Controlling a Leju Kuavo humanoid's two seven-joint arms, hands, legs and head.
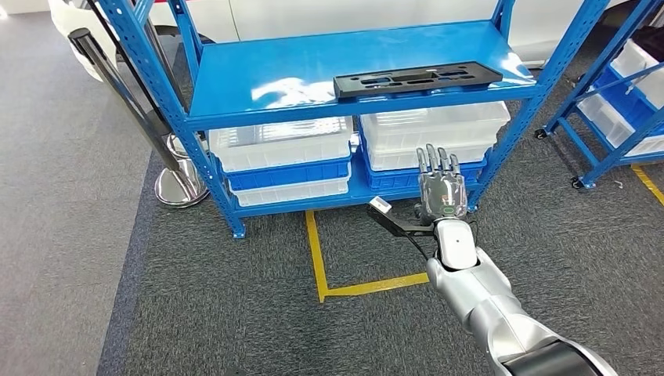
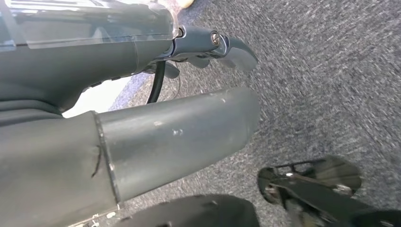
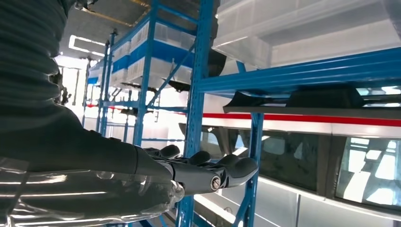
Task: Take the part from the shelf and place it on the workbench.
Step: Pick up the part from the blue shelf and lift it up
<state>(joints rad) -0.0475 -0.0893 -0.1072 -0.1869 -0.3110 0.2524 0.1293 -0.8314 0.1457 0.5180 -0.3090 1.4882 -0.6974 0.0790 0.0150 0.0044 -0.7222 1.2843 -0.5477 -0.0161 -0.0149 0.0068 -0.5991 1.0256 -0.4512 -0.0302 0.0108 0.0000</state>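
The right hand (image 1: pixel 441 188) (fingers extended, empty) sits in front of the shelf (image 1: pixel 258 78); a flat reach could nudge the part (image 1: pixel 416 79) rearward.

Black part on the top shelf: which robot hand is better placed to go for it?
Right, most likely. The right robot hand is raised in front of the blue shelf, open and empty, on the near side of the black part. The left robot hand hangs over the carpet, away from the shelf.

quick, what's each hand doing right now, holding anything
Left hand: open, holding nothing.
Right hand: open, holding nothing.
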